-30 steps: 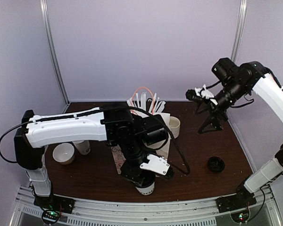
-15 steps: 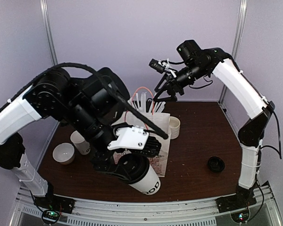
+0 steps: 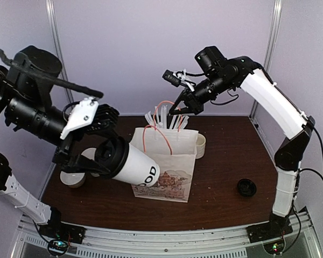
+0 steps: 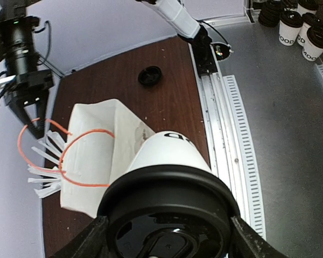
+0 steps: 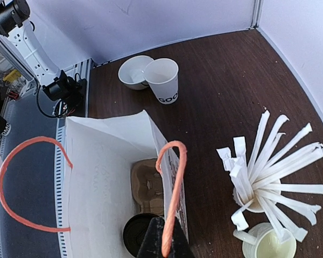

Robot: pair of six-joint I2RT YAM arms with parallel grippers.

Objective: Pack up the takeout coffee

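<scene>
A takeout coffee cup (image 3: pixel 140 169), white with a black lid, hangs tilted in the air just left of the white paper bag (image 3: pixel 169 156). My left gripper (image 3: pixel 106 157) is shut on its lid end; in the left wrist view the cup (image 4: pixel 164 156) fills the space between the fingers (image 4: pixel 91 242). My right gripper (image 3: pixel 175 110) is above the bag, shut on one orange handle (image 5: pixel 175 183). The right wrist view looks down into the bag (image 5: pixel 97 172): a cardboard carrier (image 5: pixel 151 185) lies there with a second black-lidded cup (image 5: pixel 135 232) beside it.
A cup of white sticks (image 3: pixel 167 115) and a cream mug (image 3: pixel 200 145) stand behind the bag. A loose black lid (image 3: pixel 246 187) lies at the right. An open paper cup (image 5: pixel 162 79) and a white bowl (image 5: pixel 134 71) sit at the left.
My left arm has lifted the cup from the table's front edge up and to the left, tilting it. My right gripper swung in over the bag and shut on its handle.
</scene>
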